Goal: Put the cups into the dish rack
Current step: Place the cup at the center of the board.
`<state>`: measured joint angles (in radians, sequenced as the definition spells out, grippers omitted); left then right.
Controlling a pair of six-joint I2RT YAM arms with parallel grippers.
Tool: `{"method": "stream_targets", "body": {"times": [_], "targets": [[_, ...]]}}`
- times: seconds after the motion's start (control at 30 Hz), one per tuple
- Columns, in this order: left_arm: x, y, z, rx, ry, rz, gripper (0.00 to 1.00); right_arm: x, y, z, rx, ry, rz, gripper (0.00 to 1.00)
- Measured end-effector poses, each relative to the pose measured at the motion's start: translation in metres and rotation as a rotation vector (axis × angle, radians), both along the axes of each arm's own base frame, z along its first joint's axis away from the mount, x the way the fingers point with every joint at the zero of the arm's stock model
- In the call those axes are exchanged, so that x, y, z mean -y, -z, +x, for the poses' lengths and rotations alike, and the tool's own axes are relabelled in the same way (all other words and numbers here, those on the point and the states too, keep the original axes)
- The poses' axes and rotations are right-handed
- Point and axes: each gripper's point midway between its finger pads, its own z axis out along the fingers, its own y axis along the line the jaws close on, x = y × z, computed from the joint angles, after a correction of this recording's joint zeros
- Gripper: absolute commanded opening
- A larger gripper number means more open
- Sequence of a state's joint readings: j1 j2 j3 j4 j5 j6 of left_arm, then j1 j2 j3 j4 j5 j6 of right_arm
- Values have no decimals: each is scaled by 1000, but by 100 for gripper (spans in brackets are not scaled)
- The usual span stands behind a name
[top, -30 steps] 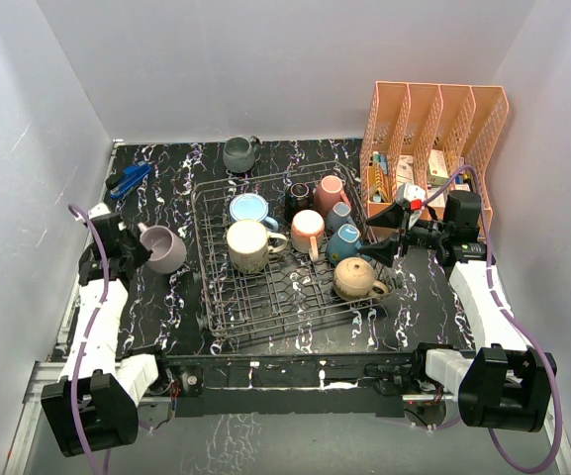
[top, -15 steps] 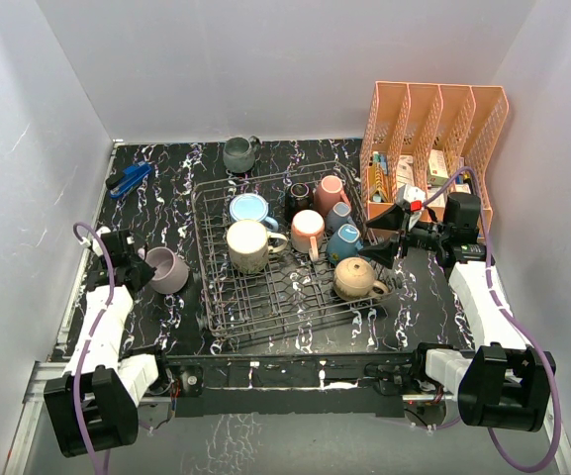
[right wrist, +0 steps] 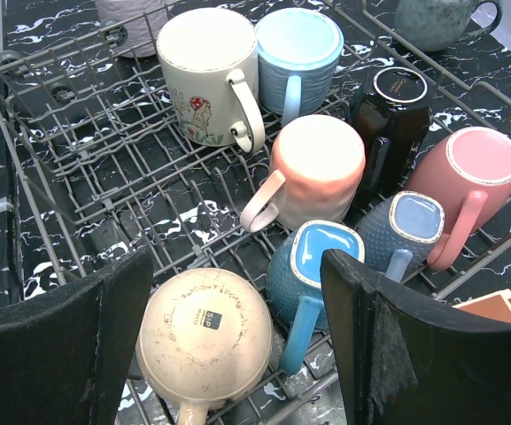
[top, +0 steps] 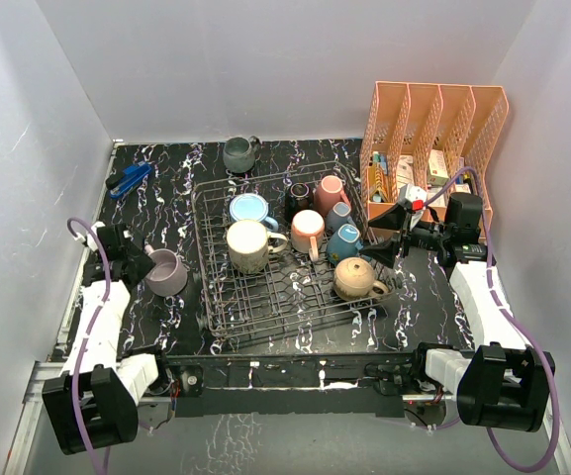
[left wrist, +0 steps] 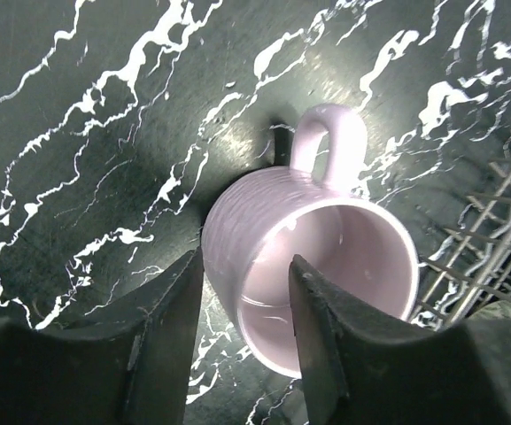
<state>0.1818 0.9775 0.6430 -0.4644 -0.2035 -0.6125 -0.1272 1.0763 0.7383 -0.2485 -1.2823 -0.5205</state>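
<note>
Left gripper (left wrist: 246,258): fingers partly open, loosely straddling one wall of the mauve mug (left wrist: 317,266), which sits on the table (top: 166,198) just left of the dish rack (top: 265,307). Right gripper (right wrist: 237,257): fingers wide apart and holding nothing, hovering over the rack's near right corner above the tan mug (right wrist: 204,336).

A robot lab booth; plain white panel walls (top: 285,59) box in a black marbled table (top: 166,193); robot arms (top: 97,317) bolted at six o'clock; orange file organizer (top: 433,119) at two o'clock.
</note>
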Motion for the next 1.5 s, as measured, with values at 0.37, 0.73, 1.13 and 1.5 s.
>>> {"method": "stream_targets", "body": {"times": [0.37,0.73,1.13,1.5], "targets": [[27,-104,26,260,255,2,58,3,0,1,-1,10,0,78],[73,-92,32,196,556,-157,59,5,2,3,-9,18,1,78],[71,-36,36,25,447,-189,55,7,3,4,-12,26,2,78],[75,8,39,-116,358,-72,36,9,3,5,-12,32,2,78]]}}
